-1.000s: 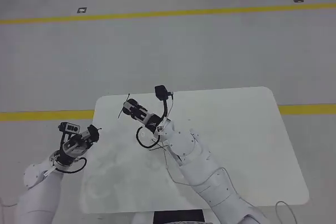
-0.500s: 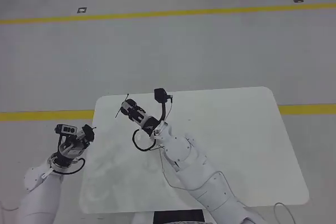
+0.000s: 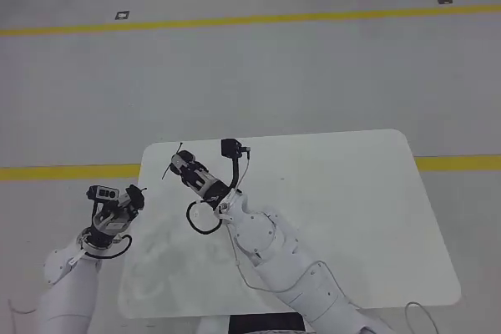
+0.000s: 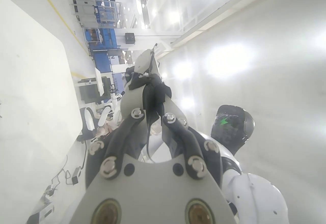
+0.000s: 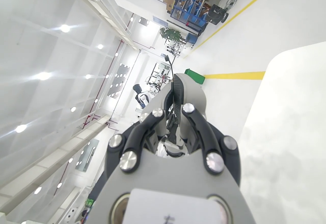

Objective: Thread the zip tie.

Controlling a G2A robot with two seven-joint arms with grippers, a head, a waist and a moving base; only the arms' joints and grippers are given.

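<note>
A thin black zip tie (image 3: 166, 172) sticks out past both sides of my right gripper (image 3: 179, 159), which is shut on it above the back left corner of the white table (image 3: 342, 192). In the right wrist view the zip tie (image 5: 171, 67) rises straight out of the closed fingertips of the right gripper (image 5: 175, 82). My left gripper (image 3: 135, 198) hovers just off the table's left edge, apart from the zip tie. In the left wrist view the left gripper (image 4: 149, 67) is shut. A dark strand shows between its fingers, and I cannot tell what it is.
Yellow floor lines (image 3: 58, 172) run behind and beside the table. The table (image 5: 293, 108) is bare white from the middle to the right edge.
My right gripper has carried the zip tie a little to the left along the table's back. The left gripper has stayed almost in place.
</note>
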